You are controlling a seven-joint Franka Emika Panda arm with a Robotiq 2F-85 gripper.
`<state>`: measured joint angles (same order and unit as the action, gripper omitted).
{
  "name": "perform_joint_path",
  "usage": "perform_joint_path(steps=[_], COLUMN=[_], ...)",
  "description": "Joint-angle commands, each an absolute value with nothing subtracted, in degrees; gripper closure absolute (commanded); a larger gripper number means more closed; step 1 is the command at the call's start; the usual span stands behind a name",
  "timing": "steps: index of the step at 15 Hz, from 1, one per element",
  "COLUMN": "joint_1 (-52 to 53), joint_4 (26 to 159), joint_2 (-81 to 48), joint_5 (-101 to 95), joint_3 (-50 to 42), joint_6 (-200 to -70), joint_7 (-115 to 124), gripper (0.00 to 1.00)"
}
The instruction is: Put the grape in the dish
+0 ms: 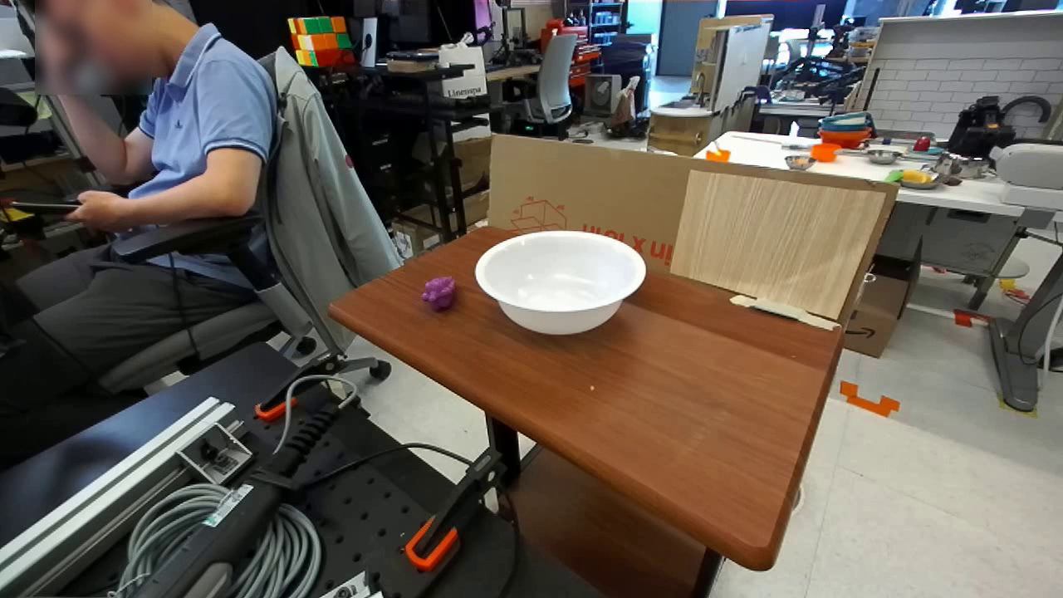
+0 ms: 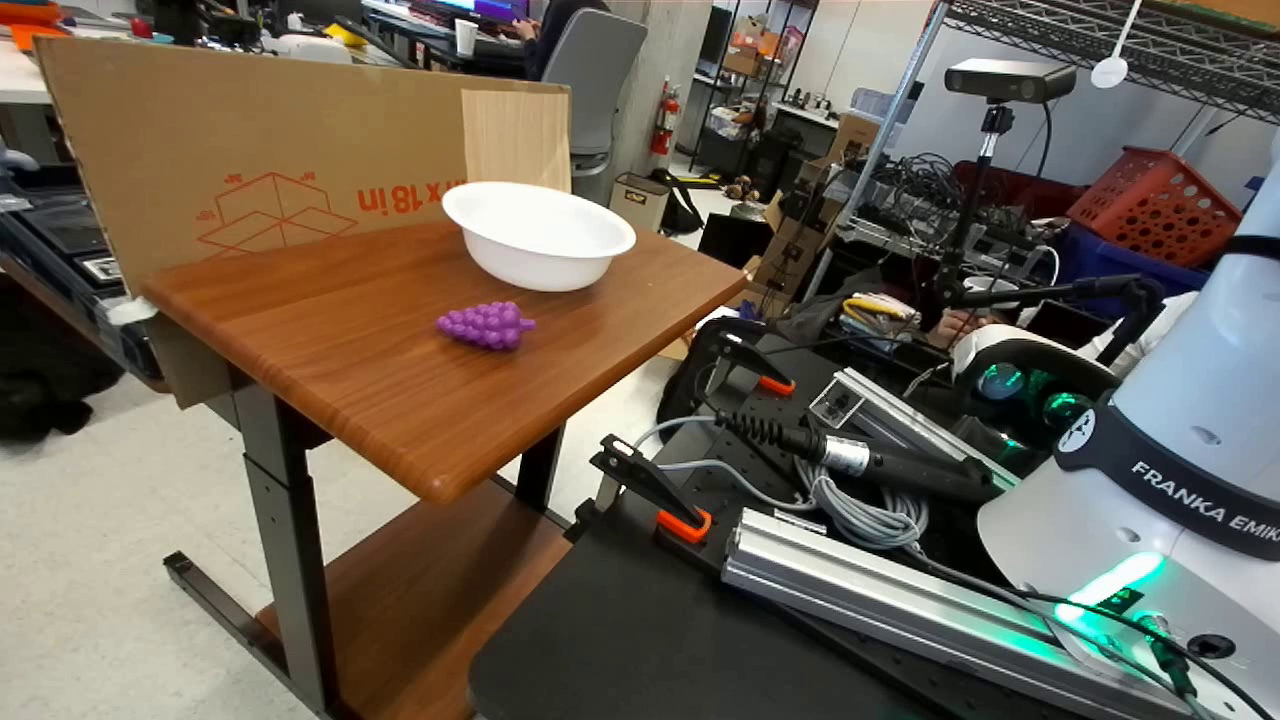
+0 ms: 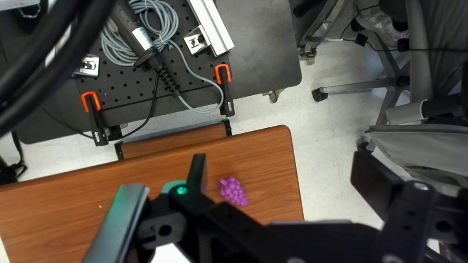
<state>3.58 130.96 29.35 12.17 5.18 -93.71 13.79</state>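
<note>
The grape (image 2: pixel 487 326) is sitting on the table (image 1: pixel 664 399) near the dish (image 1: pixel 560 282), not touching it, over on the side toward the table's short end. My guess is it's parked off to that side of the dish so the gripper (image 3: pixel 283 173) can come down around it without bumping the rim. And "grape" is really a whole bunch: bright purple, knobbly all over, lying flat, fat at the end with a little stem stub, tapering toward the other. Kinda plastic-looking, slight shine.

The dish is wide, white and glossy, standing upright and set in from the table's edges, probably so a sloppy drop lands inside and a nudge doesn't send it over.

The gripper only shows in the wrist view. Fingers are spread wide apart, nothing held, and its body hides most of the dish. Neither exterior view catches it, so I'd guess it's well above the dish. Reads like it's held that way for a grab not yet started.

Past the dish, on the side away from the black bench (image 2: pixel 600 630), a cardboard panel (image 2: pixel 310 140) stands along the table's edge, likely as a backstop. The clamps (image 2: pixel 655 488) on the dish's bench side probably stop gear shifting.
</note>
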Motion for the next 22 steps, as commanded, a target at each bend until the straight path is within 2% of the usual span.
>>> perform_joint_path(steps=[1,12,14,15,22], joint_1=[4.63,7.93,6.9,7.26,7.74], joint_4=[127.32,122.98,126.07,125.04,126.41], joint_2=[26.25,19.2,21.26,20.47,17.67], joint_5=[7.97,3.51,4.44,4.23,6.4], joint_3=[5.96,3.63,4.97,4.18,4.05], joint_6=[-93.13,-92.6,-101.99,-96.59,-106.57], joint_7=[5.55,-25.19,-17.94,-20.74,-20.63], gripper=[0.0,0.0,0.0,0.0,0.0])
